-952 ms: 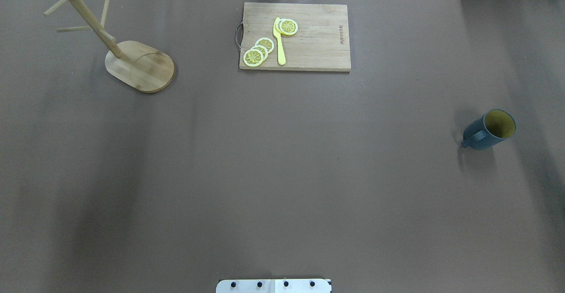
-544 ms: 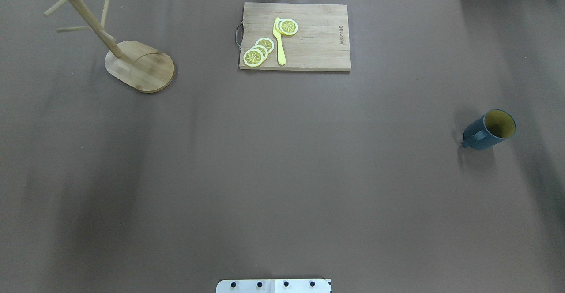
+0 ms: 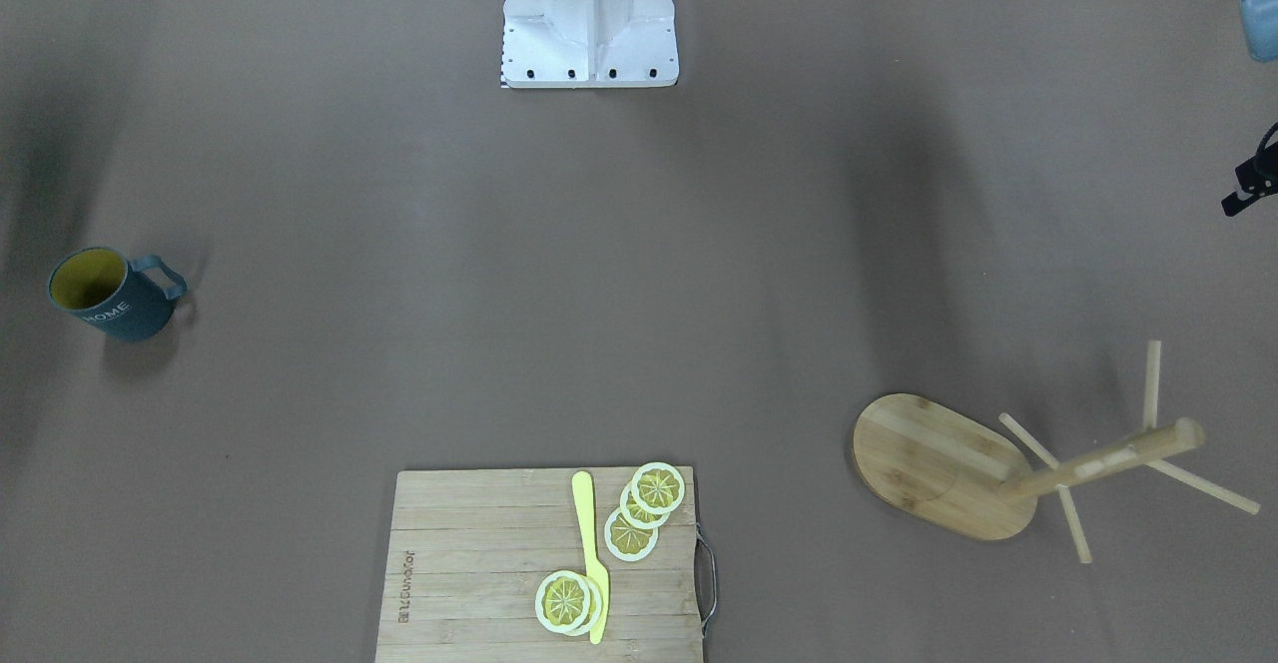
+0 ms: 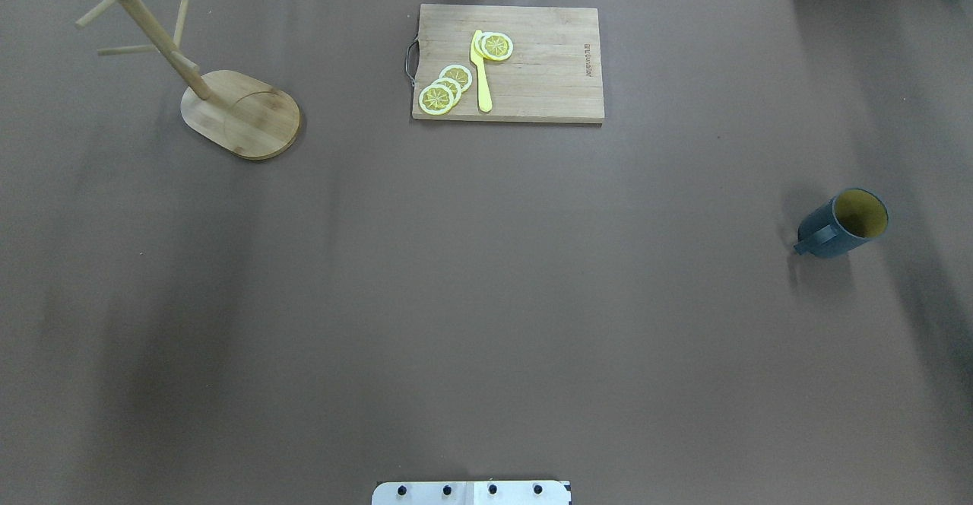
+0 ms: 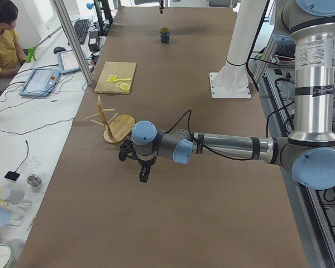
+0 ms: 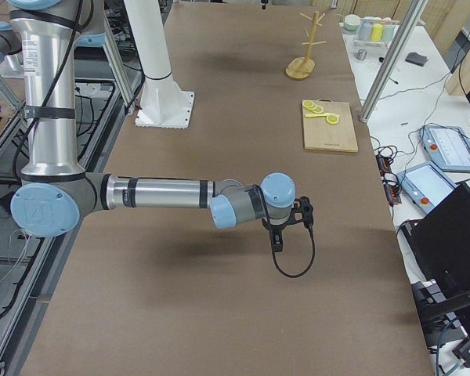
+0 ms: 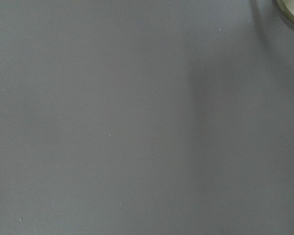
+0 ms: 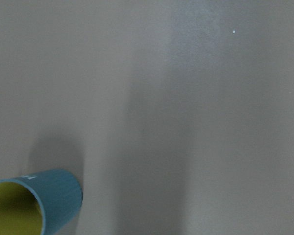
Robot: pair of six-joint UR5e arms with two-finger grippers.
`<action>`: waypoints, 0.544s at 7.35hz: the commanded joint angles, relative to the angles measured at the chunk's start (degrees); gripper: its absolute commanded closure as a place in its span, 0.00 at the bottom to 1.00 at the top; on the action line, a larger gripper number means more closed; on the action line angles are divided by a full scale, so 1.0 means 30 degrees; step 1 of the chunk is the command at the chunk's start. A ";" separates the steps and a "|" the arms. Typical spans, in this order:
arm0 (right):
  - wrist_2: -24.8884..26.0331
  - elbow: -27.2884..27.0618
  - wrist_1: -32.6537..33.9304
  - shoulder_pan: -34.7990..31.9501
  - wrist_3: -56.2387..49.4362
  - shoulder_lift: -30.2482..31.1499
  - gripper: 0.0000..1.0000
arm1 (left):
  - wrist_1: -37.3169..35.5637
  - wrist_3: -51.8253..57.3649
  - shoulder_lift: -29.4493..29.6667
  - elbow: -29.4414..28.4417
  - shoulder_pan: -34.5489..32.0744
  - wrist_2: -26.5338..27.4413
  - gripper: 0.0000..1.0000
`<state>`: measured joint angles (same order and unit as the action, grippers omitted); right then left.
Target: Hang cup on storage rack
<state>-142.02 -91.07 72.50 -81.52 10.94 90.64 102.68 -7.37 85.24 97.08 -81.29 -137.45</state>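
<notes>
The cup [image 4: 842,223] stands upright near the right edge of the surface [image 4: 486,300], and the rack [image 4: 239,113] stands in the far left corner, with wide bare room between them. The left pincer [image 5: 143,176] and right pincer [image 6: 276,244] hang above the surface holding nothing, but whether they are released or clenched cannot be told. Cup and rack sit exactly where they were in the earlier frame.

Upright cup [image 4: 844,223], well apart from rack [image 4: 255,121]

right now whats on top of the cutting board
A yellow knife and overlapping lemon slices lie on the cutting board; overlaps hide parts of some slices.
</notes>
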 commanded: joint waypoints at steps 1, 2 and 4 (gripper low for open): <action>0.0456 -0.0314 -0.0026 0.1851 0.2522 -0.1289 0.01 | -0.0009 0.0024 0.0033 -0.0103 0.0028 0.0083 0.02; 0.1481 -0.0578 -0.0026 0.3312 0.2592 -0.1354 0.03 | -0.0009 0.0052 0.0033 -0.0045 -0.0001 0.0083 0.02; 0.1521 -0.0171 0.0032 0.4668 0.2622 -0.1881 0.05 | 0.0020 0.0024 0.0091 0.0014 -0.0001 0.0112 0.02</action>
<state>-137.95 -92.02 72.54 -70.39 18.53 85.82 102.72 -7.23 85.39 97.04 -81.29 -137.18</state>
